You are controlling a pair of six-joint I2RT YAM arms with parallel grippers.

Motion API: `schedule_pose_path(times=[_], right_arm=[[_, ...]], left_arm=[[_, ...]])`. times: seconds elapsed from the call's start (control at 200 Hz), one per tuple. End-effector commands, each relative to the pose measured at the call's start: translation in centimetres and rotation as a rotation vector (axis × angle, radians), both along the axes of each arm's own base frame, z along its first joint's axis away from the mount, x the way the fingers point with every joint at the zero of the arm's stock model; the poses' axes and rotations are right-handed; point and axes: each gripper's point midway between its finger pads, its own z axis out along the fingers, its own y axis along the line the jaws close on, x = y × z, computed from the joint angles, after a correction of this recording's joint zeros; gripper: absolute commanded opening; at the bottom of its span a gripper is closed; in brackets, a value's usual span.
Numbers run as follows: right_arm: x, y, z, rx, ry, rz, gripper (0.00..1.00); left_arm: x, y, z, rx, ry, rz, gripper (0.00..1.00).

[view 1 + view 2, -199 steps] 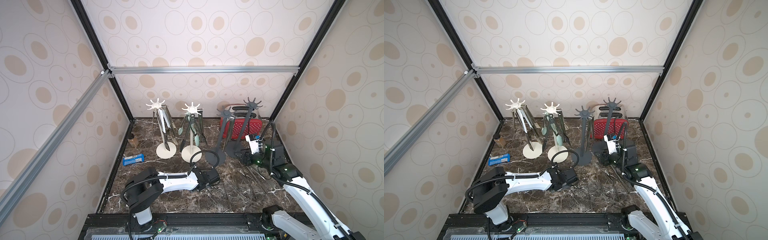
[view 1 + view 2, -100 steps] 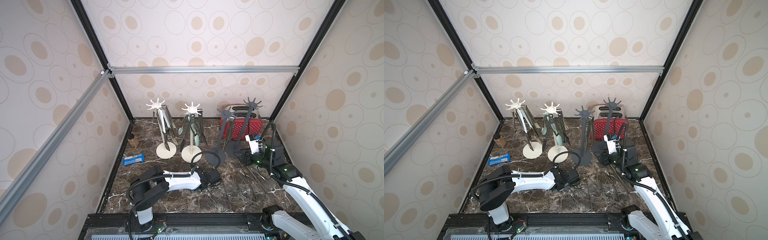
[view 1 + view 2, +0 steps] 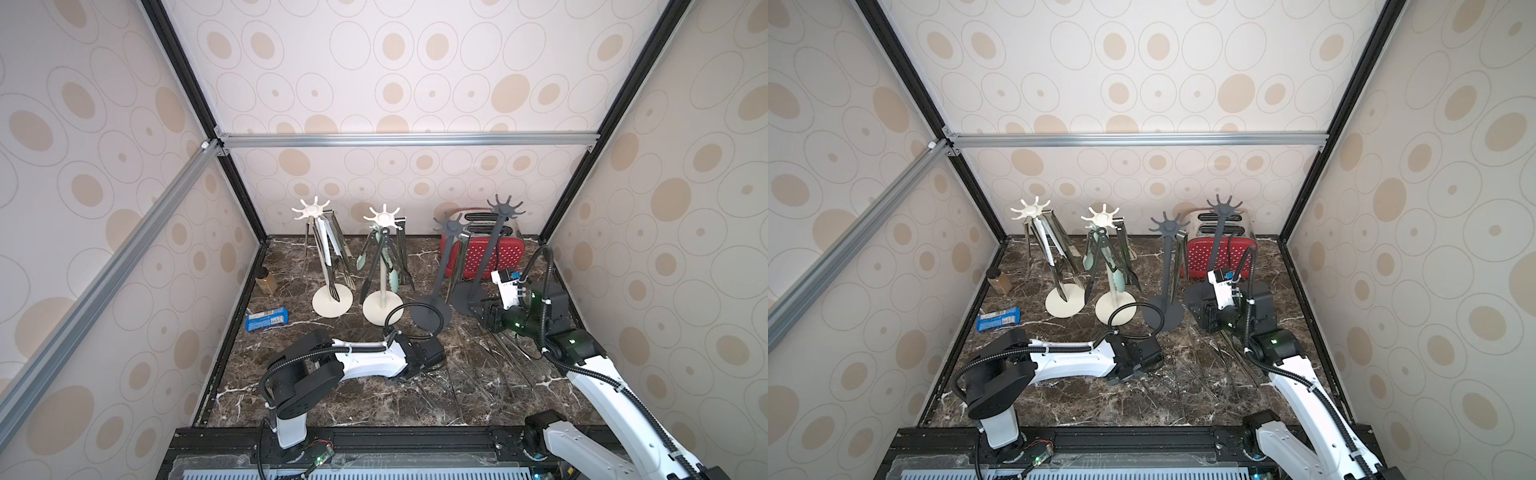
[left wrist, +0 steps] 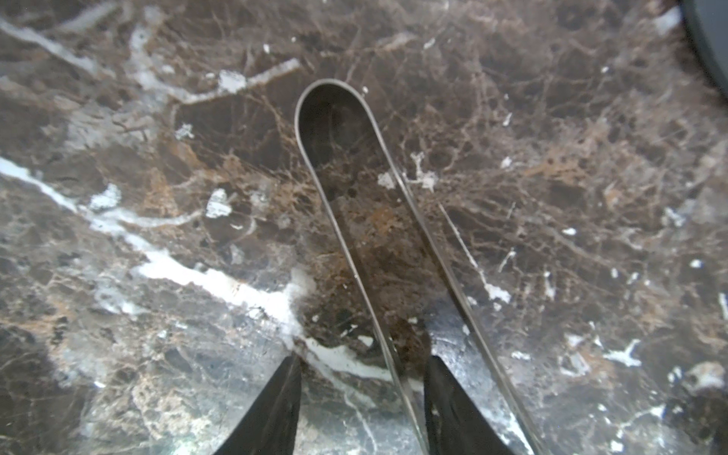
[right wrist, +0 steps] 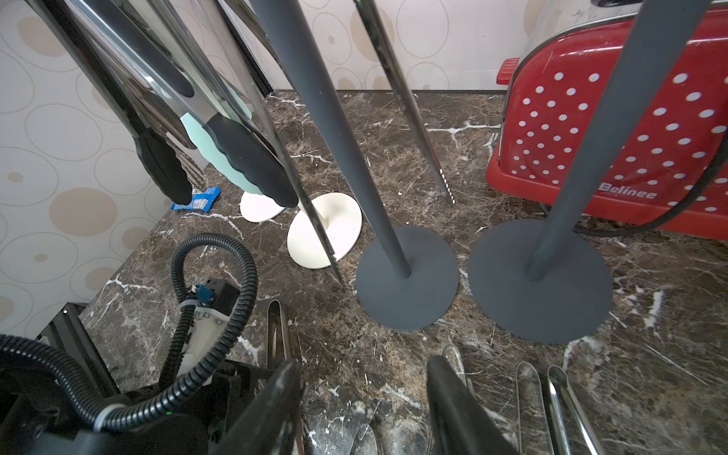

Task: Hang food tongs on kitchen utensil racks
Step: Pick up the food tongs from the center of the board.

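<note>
White arm links (image 3: 365, 361), black joints (image 3: 299, 386), ribbed black cables (image 5: 220, 252), green status lights (image 3: 515, 325), black wedge claw fingers (image 4: 272, 409)

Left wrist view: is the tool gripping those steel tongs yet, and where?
Nothing held yet. The left tool straddles one arm of the steel tongs, away from the bend, unclamped.

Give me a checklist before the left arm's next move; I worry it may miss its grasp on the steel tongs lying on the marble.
1. Left gripper low over the shiny steel V-shaped tongs on the brown marble table: ok.
2. Both tong arms between its fingers: not ok, only one is.
3. Jaws closed on the tongs: not ok, they stand apart.
4. Free hooks on the tall dark grey utensil rack: ok.
5. Right gripper apart from the left, open: ok.
</note>
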Motion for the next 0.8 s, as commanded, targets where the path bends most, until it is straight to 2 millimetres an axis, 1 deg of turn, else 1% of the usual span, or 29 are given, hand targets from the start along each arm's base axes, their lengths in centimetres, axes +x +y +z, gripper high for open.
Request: schedule_pose_path(times=[0.0, 0.125, 0.285, 0.376, 0.441, 0.646, 0.796], right_arm=[[-0.3, 0.2, 0.3, 0.006, -0.018, 0.016, 0.54], [-0.4, 0.2, 0.3, 0.007, -0.022, 0.017, 0.54], [-0.4, 0.2, 0.3, 0.007, -0.022, 0.017, 0.53], [-0.4, 0.2, 0.3, 0.007, -0.023, 0.016, 0.53], [-0.4, 0.2, 0.4, 0.006, -0.026, 0.015, 0.53], [-0.4, 0.1, 0.4, 0.005, -0.027, 0.010, 0.53], [-0.4, 0.0, 0.4, 0.004, -0.027, 0.009, 0.53]], left_arm=[[-0.6, 0.7, -0.2, 0.043, 0.021, 0.012, 0.46], [-0.7, 1.3, -0.1, 0.053, 0.013, 0.023, 0.41], [-0.5, 2.3, 0.3, 0.077, -0.010, 0.034, 0.38], [-0.4, 2.6, 0.4, 0.080, -0.020, 0.041, 0.34], [-0.3, 2.7, 0.4, 0.076, -0.026, 0.041, 0.30], [-0.2, 2.7, 0.3, 0.069, -0.035, 0.037, 0.26], [-0.2, 3.3, 0.5, 0.072, -0.048, 0.046, 0.22]])
